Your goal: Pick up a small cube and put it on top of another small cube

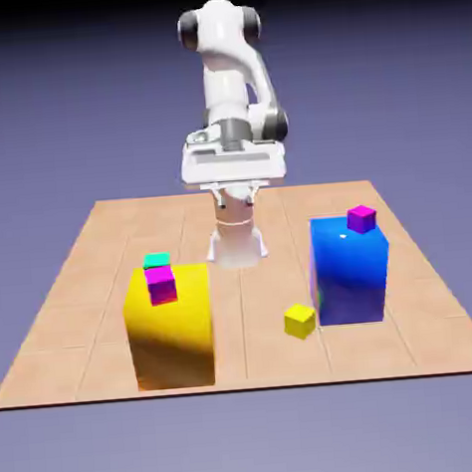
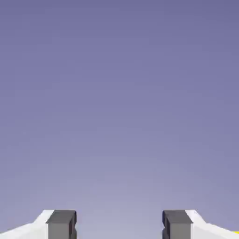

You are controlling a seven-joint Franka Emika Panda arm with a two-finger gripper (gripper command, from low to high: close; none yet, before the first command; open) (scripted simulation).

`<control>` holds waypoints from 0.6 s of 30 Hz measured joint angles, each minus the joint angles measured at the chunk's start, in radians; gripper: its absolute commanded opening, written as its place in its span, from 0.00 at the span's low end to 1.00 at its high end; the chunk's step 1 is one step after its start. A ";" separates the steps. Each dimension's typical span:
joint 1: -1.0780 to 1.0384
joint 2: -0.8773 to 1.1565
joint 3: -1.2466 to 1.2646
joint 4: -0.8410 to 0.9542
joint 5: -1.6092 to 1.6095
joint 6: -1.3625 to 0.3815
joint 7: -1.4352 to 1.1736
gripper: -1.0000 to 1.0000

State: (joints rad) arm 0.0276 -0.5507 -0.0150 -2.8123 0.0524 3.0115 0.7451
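Under the raised arm, the tan tiled table (image 1: 95,291) is lying flat against a plain blue-violet backdrop, nothing else showing around it. The gripper (image 2: 119,226) is sitting high above the table's far edge, near the robot base; in the exterior view the hand is mostly showing as a white bar and the fingers are hard to make out there. In the hand view both grey fingertips (image 2: 61,224) are standing well apart with only backdrop between them, so the jaws are standing open and gripping nothing.

The small yellow cube (image 1: 300,321) is resting on the table, well below and forward of the jaws, toward the exterior view's right, just beside the lower left corner of the large blue block (image 1: 351,271). The magenta-pink cube (image 1: 161,284) is sitting on top of the large yellow block (image 1: 171,330), down and to the exterior view's left of the jaws, with the small teal cube (image 1: 157,259) right behind it. A small purple cube (image 1: 361,218) is sitting on the blue block.

Between the two big blocks a bare strip of table is running straight out from under the jaws to the near edge. The yellow block is standing close to that near edge.
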 measured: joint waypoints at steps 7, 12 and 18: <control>0.091 0.112 -0.087 -0.013 0.304 -0.148 0.023 0.50; 0.155 0.192 -0.149 -0.022 0.522 -0.254 0.040 0.50; 0.233 0.288 -0.223 -0.034 0.783 -0.381 0.060 0.50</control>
State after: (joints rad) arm 0.2607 -0.2631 -0.2382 -2.8460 0.8352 2.6309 0.8055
